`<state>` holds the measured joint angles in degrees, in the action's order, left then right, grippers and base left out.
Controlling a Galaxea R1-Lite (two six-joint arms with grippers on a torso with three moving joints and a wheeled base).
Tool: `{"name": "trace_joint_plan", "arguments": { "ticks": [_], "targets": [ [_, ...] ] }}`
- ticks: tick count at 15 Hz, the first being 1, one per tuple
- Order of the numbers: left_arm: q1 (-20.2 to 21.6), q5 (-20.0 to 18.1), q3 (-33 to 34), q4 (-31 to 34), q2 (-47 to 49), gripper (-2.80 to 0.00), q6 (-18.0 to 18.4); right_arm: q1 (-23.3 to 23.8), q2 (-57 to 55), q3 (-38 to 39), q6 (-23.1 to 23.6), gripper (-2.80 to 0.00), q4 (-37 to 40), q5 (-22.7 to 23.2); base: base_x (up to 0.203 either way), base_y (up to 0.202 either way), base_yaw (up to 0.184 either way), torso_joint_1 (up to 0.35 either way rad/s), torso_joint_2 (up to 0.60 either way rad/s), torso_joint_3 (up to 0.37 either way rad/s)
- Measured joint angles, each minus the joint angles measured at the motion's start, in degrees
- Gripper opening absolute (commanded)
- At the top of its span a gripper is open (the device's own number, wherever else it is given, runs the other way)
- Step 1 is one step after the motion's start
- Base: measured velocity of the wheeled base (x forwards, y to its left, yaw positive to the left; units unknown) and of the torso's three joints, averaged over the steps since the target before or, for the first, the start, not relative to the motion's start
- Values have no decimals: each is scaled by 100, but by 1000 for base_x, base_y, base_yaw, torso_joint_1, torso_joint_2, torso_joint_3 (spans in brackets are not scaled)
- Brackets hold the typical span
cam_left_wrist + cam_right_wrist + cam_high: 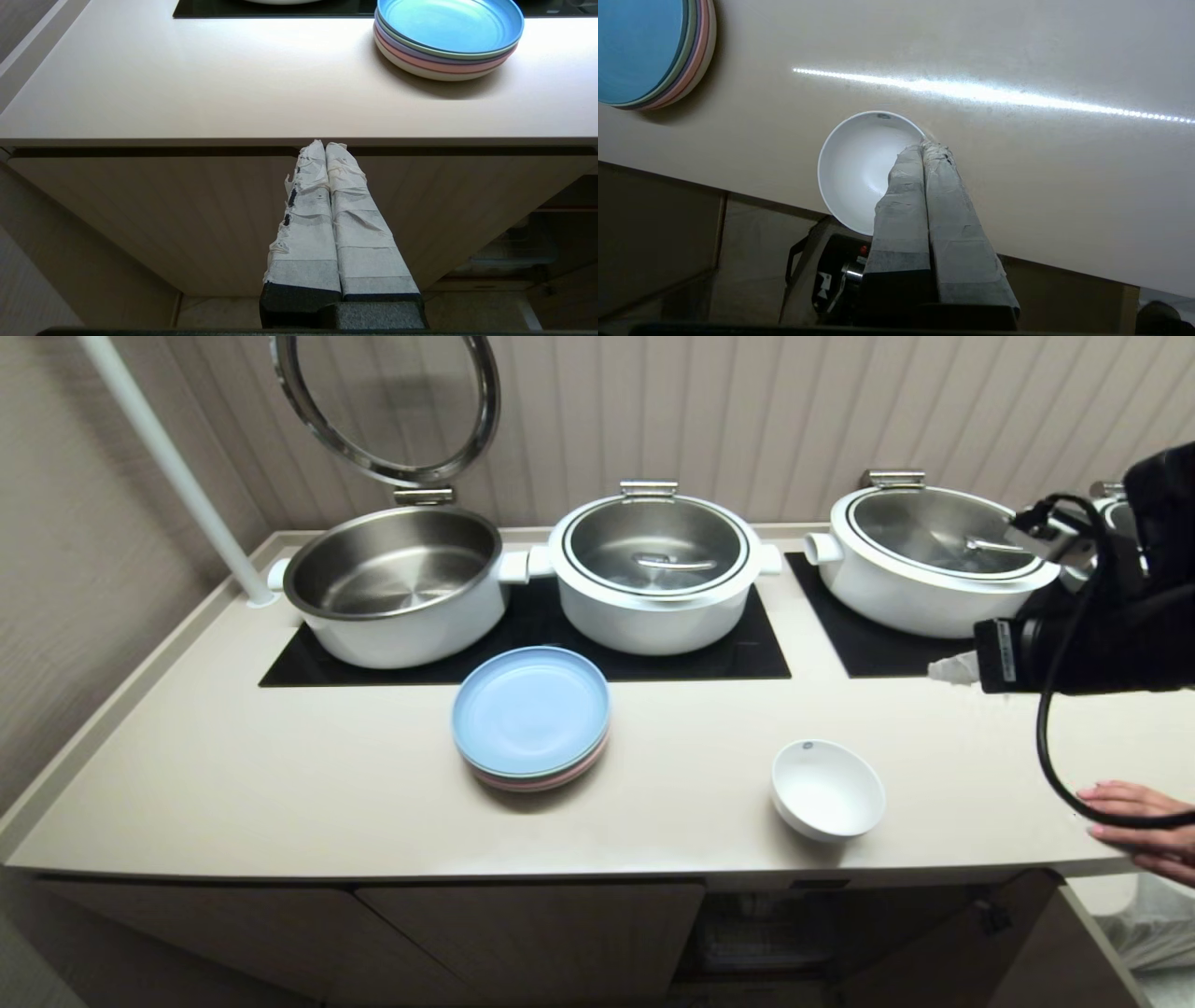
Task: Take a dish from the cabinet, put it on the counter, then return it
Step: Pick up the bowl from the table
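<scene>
The dish is a small white bowl standing upright and empty on the beige counter, near its front edge. My right gripper hangs in the air above the counter, behind and to the right of the dish, shut and holding nothing. In the right wrist view its taped fingers are pressed together, high over the dish. My left gripper is shut and empty, parked low in front of a ribbed door of the cabinet. The cabinet stands open under the dish.
A stack of blue and pink plates lies left of the dish. Three white pots sit on black panels at the back, the left one with its lid up. A person's hand rests on the counter's right end by a black cable.
</scene>
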<state>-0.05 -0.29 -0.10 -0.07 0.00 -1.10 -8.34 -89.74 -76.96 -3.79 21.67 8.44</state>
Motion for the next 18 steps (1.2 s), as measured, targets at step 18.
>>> {"name": "trace_joint_plan", "arguments": {
  "ticks": [18],
  "targets": [
    [0,3,0,0,0,-280,0,-4,-2255,-2067,513,-280,2865,-243,0,0,0,0,0,0]
  ]
}}
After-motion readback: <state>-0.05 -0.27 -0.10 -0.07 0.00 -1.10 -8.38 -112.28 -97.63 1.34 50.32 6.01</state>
